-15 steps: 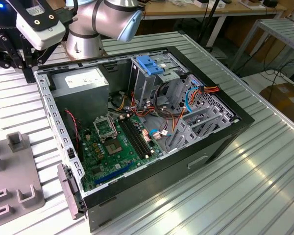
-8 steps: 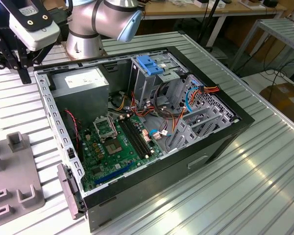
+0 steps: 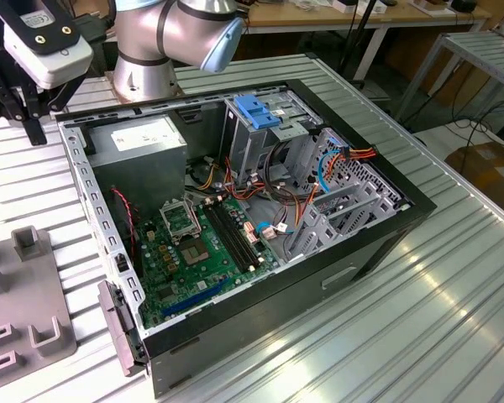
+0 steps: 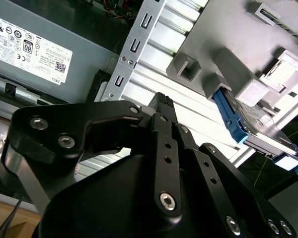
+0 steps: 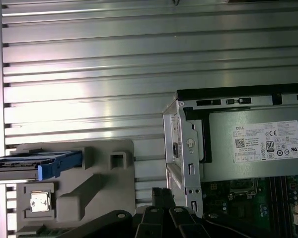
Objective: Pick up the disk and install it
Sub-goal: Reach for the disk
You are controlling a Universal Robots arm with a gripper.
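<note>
Across the exterior view spreads a ribbed metal table (image 3: 454,285), and at its middle lies an open black computer case (image 3: 378,243), open side up. At eleven o'clock from the case stands the arm's silver base (image 3: 147,50). Inside the case, a grey power-supply box (image 3: 147,143) with a white label fills the ten o'clock corner. A green motherboard (image 3: 193,252) lies toward seven o'clock, and a metal drive cage (image 3: 260,138) topped by a blue latch (image 3: 256,109) rises at twelve o'clock. Outside the case, at eight o'clock from it in the exterior view, a grey fixture (image 3: 29,323) rests on the table. The disk (image 4: 260,134) stands on edge in a slot of that fixture. Its blue rail (image 5: 59,166) pokes out in the first wrist view, with a strip of bare table between fixture and case. The gripper (image 3: 35,126) hangs at ten o'clock from the case in the exterior view. In both wrist views its black fingers (image 4: 164,144) meet at the tips, clenched on nothing, over that strip of table and apart from the disk. A small silver square part (image 5: 39,201) sits in a pocket of the fixture, near the disk.
</note>
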